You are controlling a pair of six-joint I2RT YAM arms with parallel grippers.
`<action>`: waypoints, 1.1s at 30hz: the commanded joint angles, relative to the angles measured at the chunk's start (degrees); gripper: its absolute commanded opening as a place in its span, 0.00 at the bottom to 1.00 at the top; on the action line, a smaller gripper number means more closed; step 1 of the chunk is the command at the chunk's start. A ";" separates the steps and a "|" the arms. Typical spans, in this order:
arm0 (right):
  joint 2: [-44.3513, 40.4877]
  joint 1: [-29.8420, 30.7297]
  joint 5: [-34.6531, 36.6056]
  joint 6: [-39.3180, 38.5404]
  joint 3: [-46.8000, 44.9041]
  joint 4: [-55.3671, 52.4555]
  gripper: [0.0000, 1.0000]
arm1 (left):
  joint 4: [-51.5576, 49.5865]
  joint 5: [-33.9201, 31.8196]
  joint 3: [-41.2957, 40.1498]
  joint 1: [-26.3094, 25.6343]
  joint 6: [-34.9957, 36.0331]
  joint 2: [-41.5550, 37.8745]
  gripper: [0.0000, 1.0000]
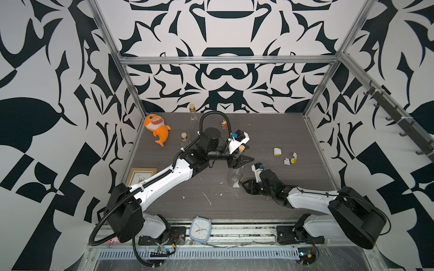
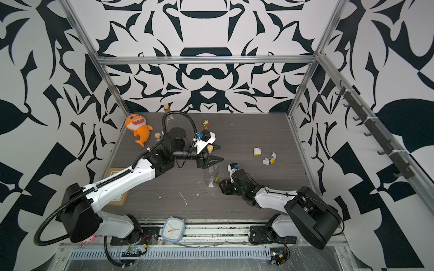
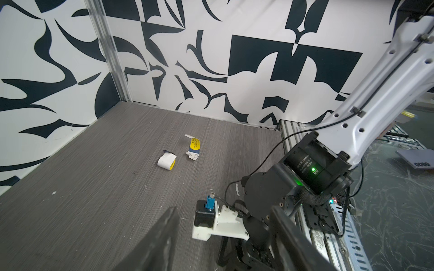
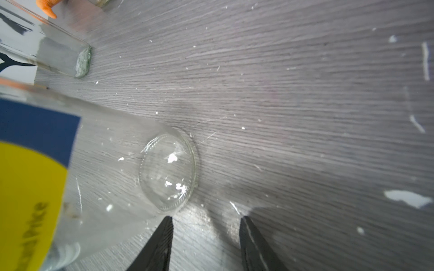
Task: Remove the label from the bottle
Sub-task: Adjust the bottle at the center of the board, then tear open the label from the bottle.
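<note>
A clear glass bottle [image 1: 234, 174] with a cork stands mid-table, seen in both top views [image 2: 211, 174]. My left gripper [image 1: 243, 161] reaches in from the left, its fingers either side of the neck just under the cork, shut on it. The bottle itself is out of the left wrist view, where the two dark fingers [image 3: 164, 234] show. A blue and yellow label [image 4: 30, 176] is still stuck on the bottle's side. My right gripper [image 4: 206, 225] stands open low beside the bottle's base [image 4: 169, 173], with nothing between its fingers. It appears in a top view [image 1: 245, 185].
Two peeled label pieces [image 1: 277, 151] [image 1: 290, 160] lie to the right. Two more corked bottles [image 1: 193, 117] [image 1: 185, 139], an orange shark plush [image 1: 156, 129] and a small figurine [image 1: 224, 124] stand behind. A picture frame [image 1: 141, 176] lies at left, a clock [image 1: 200, 229] at the front edge.
</note>
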 commanded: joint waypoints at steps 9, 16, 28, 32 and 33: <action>-7.79 0.99 2.66 -0.52 -0.63 -10.19 0.49 | 4.20 -3.24 -2.36 -0.25 -2.97 -1.49 0.51; -26.59 1.78 -4.35 -4.81 -2.76 -21.31 0.50 | 7.25 -5.31 -4.66 -0.33 -3.95 -2.33 0.41; -37.95 6.35 -7.37 -5.73 -1.48 -14.77 0.53 | 7.42 -2.75 -7.16 -0.56 0.35 -3.95 0.15; -34.46 11.46 -2.93 -6.03 0.75 -15.05 0.53 | 7.32 -3.03 -8.07 -0.60 2.25 -5.32 0.04; -33.56 12.84 -1.35 -5.96 1.23 -15.00 0.53 | 7.03 -3.31 -8.01 -0.60 2.70 -5.45 0.01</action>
